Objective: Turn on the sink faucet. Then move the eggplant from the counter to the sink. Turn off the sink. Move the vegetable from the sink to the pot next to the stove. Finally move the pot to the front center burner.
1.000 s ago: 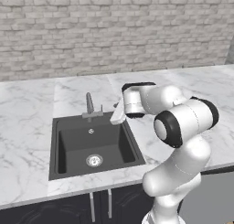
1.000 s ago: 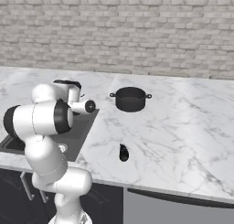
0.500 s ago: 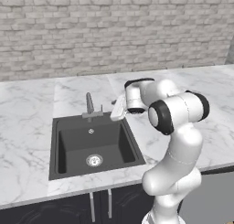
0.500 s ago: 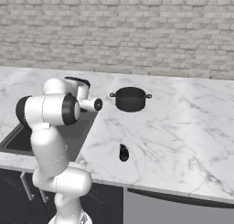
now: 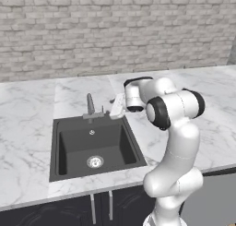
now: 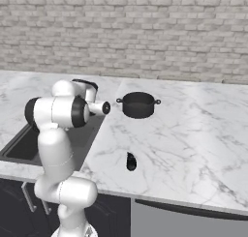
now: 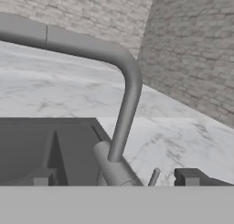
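The sink faucet (image 5: 90, 107) stands upright at the far rim of the sink (image 5: 64, 149), its spout (image 7: 122, 104) arching close in front of the hand camera and a small lever (image 7: 154, 176) showing beside its base. The gripper (image 5: 117, 107) hovers just right of the faucet at the sink's far right corner, jaws wide apart and holding nothing. The sink basin is dark, with a round silver drain (image 5: 94, 162) on its floor. The eggplant (image 6: 131, 161) lies on the counter (image 6: 193, 134) near its front edge, right of the sink and well apart from it. A black two-handled pot (image 6: 138, 104) sits farther back. Bare marble spreads to the right of both.
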Motion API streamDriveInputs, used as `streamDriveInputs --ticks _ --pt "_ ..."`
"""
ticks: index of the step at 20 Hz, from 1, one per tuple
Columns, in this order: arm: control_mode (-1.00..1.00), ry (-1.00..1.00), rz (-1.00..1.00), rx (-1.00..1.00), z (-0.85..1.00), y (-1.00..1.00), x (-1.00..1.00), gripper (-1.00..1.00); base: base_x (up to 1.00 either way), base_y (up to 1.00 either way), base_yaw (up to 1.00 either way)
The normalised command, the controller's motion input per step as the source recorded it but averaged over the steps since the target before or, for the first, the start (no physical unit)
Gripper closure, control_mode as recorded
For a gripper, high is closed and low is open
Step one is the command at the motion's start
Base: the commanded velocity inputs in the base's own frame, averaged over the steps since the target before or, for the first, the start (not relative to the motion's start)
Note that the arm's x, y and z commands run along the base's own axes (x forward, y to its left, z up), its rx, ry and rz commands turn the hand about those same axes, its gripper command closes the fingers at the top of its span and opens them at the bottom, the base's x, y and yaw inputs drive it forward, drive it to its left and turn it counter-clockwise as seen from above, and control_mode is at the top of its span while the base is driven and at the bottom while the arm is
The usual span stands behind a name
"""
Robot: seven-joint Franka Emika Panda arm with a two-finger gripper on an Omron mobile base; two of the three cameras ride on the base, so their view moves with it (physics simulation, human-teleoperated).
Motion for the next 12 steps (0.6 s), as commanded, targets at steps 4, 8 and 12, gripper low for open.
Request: streamDriveInputs --ticks 4,8,12 --pt "-1.00 0.00 0.00 0.00 -0.10 0.16 0.19 -1.00 0.00 0.00 0.00" --pt "-1.00 0.00 0.00 0.00 -0.10 0.10 0.12 -1.00 0.00 0.00 0.00" --pt "-1.00 0.00 0.00 0.00 -0.06 0.09 0.00 -1.00 0.00 0.00 0.00"
